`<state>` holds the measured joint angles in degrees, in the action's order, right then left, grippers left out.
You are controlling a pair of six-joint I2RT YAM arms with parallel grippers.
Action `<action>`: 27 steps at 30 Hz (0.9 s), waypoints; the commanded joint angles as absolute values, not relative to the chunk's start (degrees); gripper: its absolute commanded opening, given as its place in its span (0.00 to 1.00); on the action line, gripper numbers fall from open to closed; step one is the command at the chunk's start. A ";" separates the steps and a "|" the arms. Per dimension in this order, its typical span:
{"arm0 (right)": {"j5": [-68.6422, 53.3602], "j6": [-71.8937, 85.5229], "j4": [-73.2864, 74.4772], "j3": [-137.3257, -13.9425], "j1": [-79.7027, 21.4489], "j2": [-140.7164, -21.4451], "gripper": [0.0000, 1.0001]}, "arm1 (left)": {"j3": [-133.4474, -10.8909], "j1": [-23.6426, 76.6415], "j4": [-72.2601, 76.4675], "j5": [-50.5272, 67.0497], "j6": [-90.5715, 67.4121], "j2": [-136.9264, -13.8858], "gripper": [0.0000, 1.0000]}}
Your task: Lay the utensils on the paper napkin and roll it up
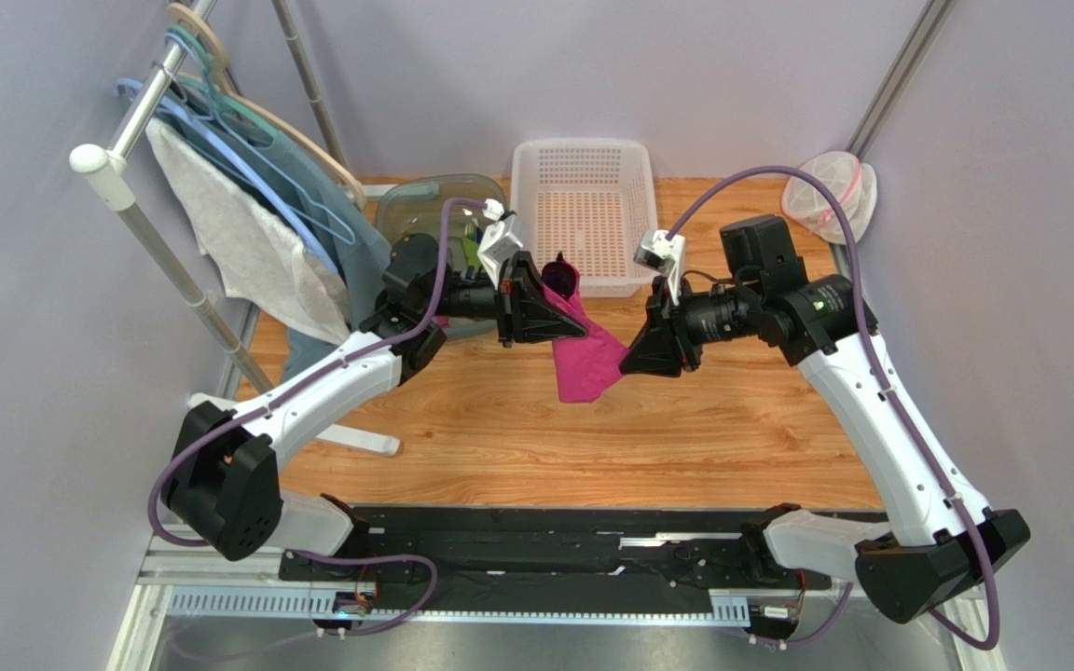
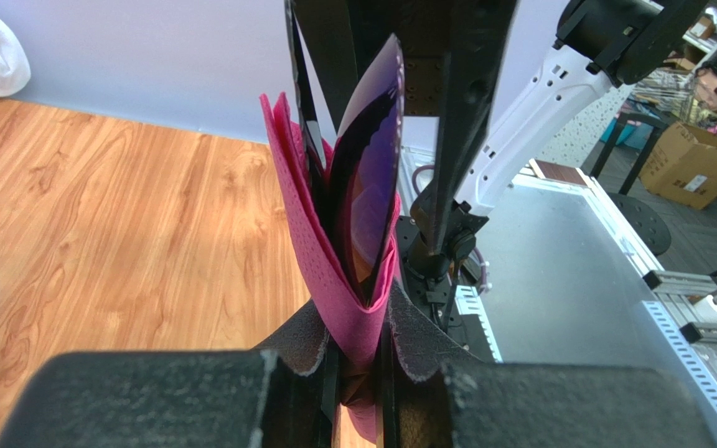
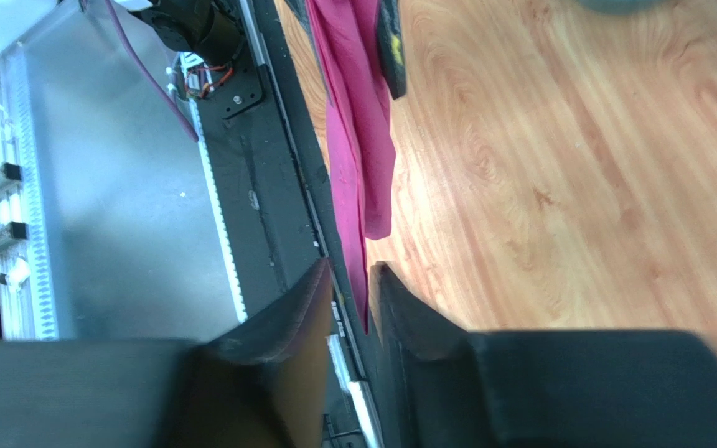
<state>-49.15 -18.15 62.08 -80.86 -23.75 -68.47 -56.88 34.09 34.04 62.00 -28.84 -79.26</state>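
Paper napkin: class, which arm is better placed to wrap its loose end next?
Probably the right. The left gripper is clamped on the paper napkin folded round the utensils, so it is busy; the right gripper sits at the napkin's loose hanging corner.

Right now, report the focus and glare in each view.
Top external: sharp and evenly lit, soft shadows under the arms on the table. Left wrist: the paper napkin and purple spoon are sharp, the spoon glinting; the left gripper blurs. Right wrist: the right gripper is dark and blurred.
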 commanded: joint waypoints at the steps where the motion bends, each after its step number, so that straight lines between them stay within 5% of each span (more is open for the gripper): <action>1: -49.04 -21.09 62.49 -81.38 -23.82 -68.47 0.18 | -60.20 34.19 34.28 62.31 -28.48 -76.29 0.00; 4: -48.08 -21.36 62.49 -82.00 -23.56 -68.99 0.00 | -60.64 34.19 34.10 63.19 -28.48 -75.85 0.00; 27: -59.42 -11.61 44.13 -79.19 -23.20 -77.17 0.00 | -66.36 36.91 34.72 61.79 -30.85 -76.90 0.00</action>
<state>-59.22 -14.90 50.11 -80.16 -23.11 -76.47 -62.11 36.27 30.94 63.53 -29.78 -78.32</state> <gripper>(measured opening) 0.007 0.165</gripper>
